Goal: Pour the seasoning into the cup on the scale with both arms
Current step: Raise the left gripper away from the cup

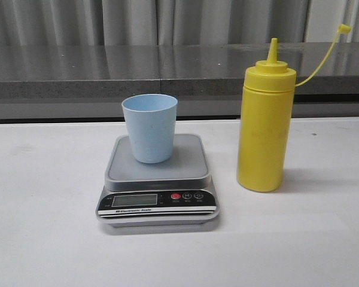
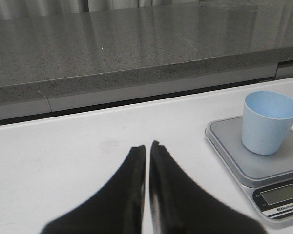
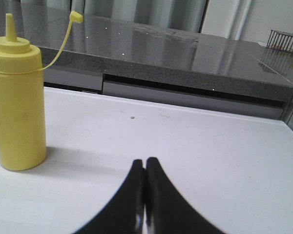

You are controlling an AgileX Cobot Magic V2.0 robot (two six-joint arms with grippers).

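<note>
A pale blue cup (image 1: 149, 127) stands upright on the platform of the silver-grey scale (image 1: 158, 179) at the table's middle. To its right the yellow seasoning bottle (image 1: 265, 122) stands upright on the table, its nozzle bare and its cap (image 1: 344, 27) hanging on a thin tether. Neither arm shows in the front view. My left gripper (image 2: 147, 145) is shut and holds nothing; the cup (image 2: 268, 122) and scale (image 2: 254, 163) lie off to one side of it. My right gripper (image 3: 145, 161) is shut and holds nothing, with the seasoning bottle (image 3: 17, 102) standing apart from it.
A grey stone ledge (image 1: 167, 72) runs along the back of the white table (image 1: 48, 239), with a dark gap beneath it. A wire rack (image 3: 284, 39) sits far off on the ledge in the right wrist view.
</note>
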